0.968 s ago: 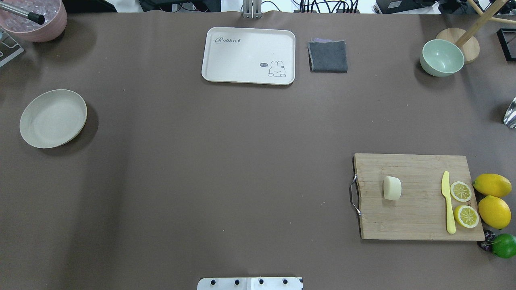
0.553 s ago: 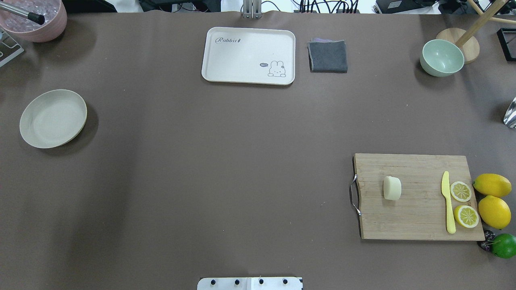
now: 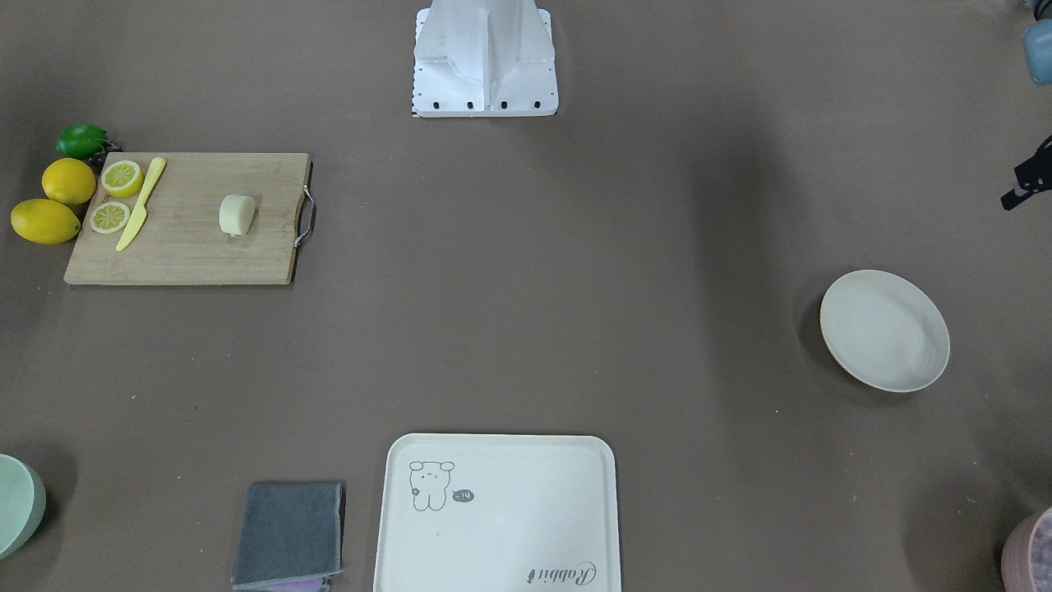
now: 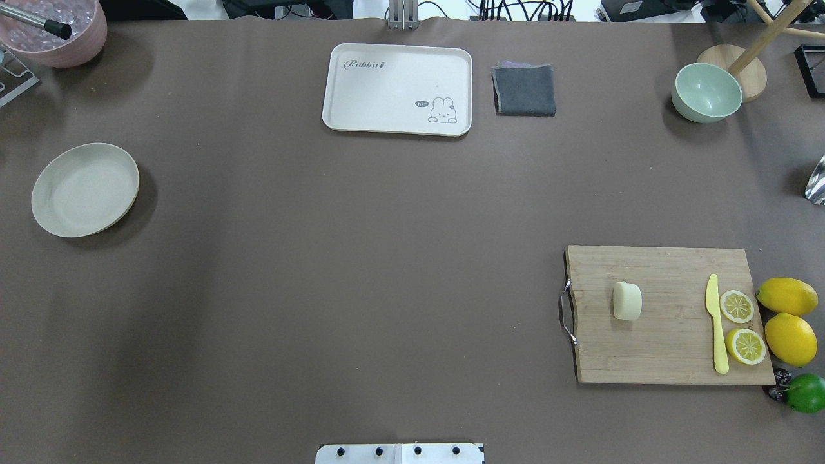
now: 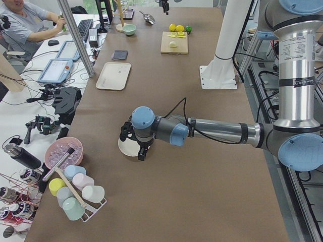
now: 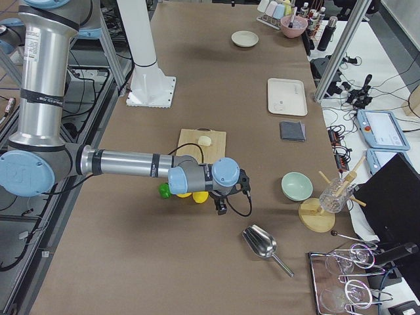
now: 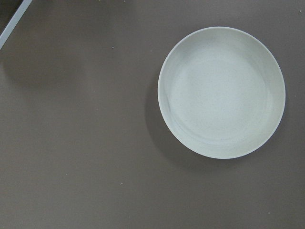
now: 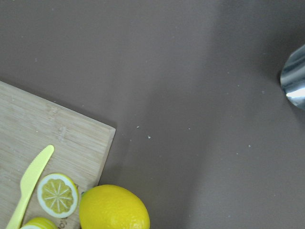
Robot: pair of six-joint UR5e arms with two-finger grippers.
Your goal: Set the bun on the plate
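The bun [image 4: 627, 301] lies alone on the left part of a wooden cutting board [image 4: 664, 348]; it also shows as the bun [image 3: 237, 215]. The plate [image 4: 85, 189] sits bare at the table's far left, and the left wrist view looks straight down on the plate [image 7: 221, 91]. In the exterior left view my left gripper [image 5: 133, 146] hangs over the plate. In the exterior right view my right gripper [image 6: 222, 205] hovers beside the lemons, off the board's right end. No fingers show in either wrist view, but both grippers are open.
On the board lie a yellow knife [image 4: 715, 328] and two lemon slices [image 4: 737, 306]; two lemons [image 4: 789, 338] and a lime [image 4: 805, 392] sit beside it. A cream tray [image 4: 397, 89], grey cloth [image 4: 524, 90], green bowl [image 4: 706, 92] and pink bowl [image 4: 58, 32] line the far edge. A metal scoop [image 6: 261, 244] lies far right.
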